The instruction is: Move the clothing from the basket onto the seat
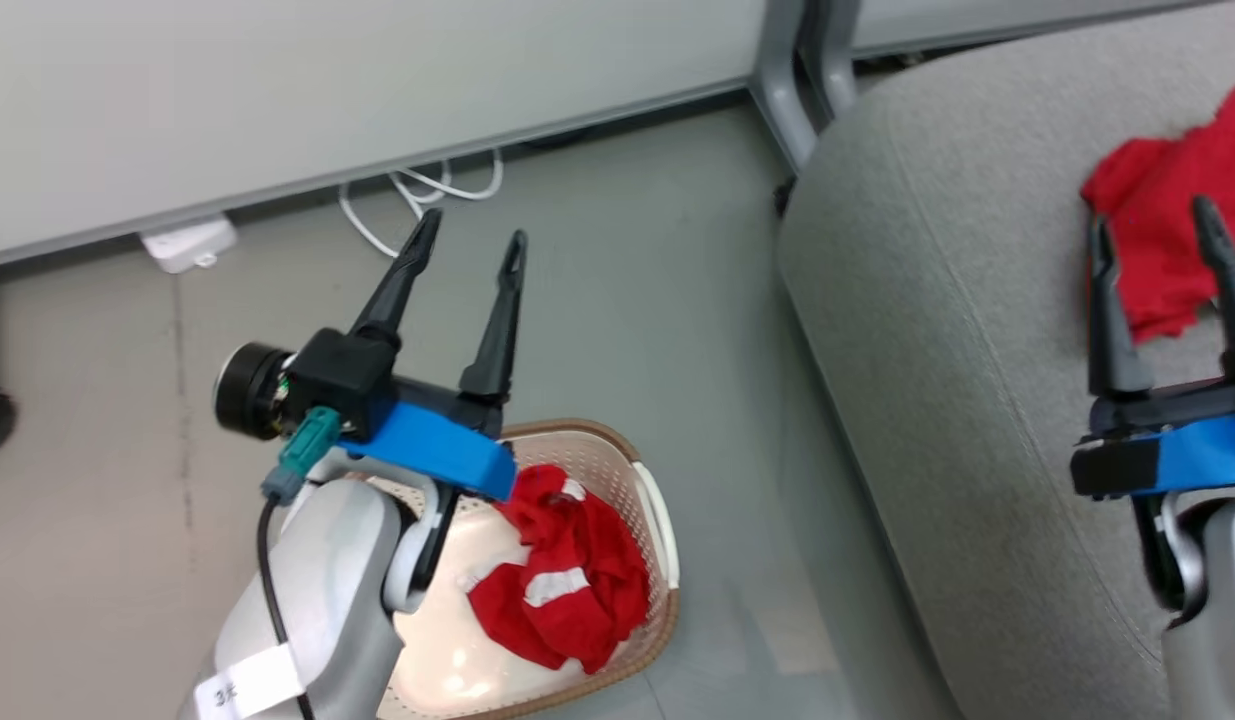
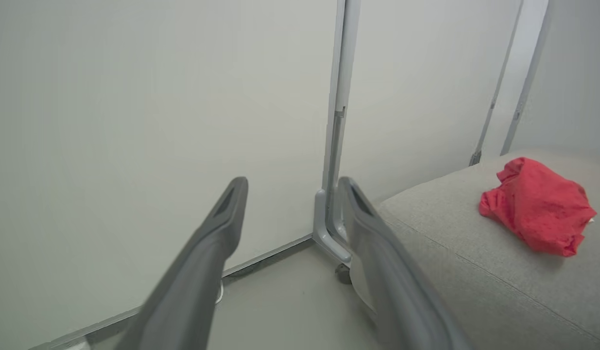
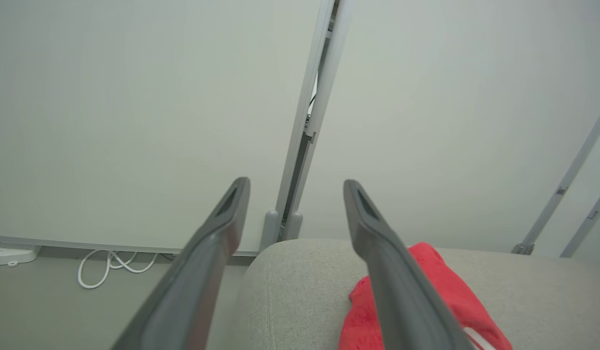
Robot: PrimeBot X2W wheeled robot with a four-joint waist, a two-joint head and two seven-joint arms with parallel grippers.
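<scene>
My jaws gape empty. One red fabric garment [image 1: 1162,215] lies on the grey woven seat [image 1: 927,330] under my right; another garment [image 1: 562,590] waits in the cream perforated basket [image 1: 660,520] below my left.

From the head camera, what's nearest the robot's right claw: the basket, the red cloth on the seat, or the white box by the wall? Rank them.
1. Red cloth, on the seat, right at the right gripper fingers.
2. Basket, on the floor to its left.
3. White box, far left by the wall.
</scene>
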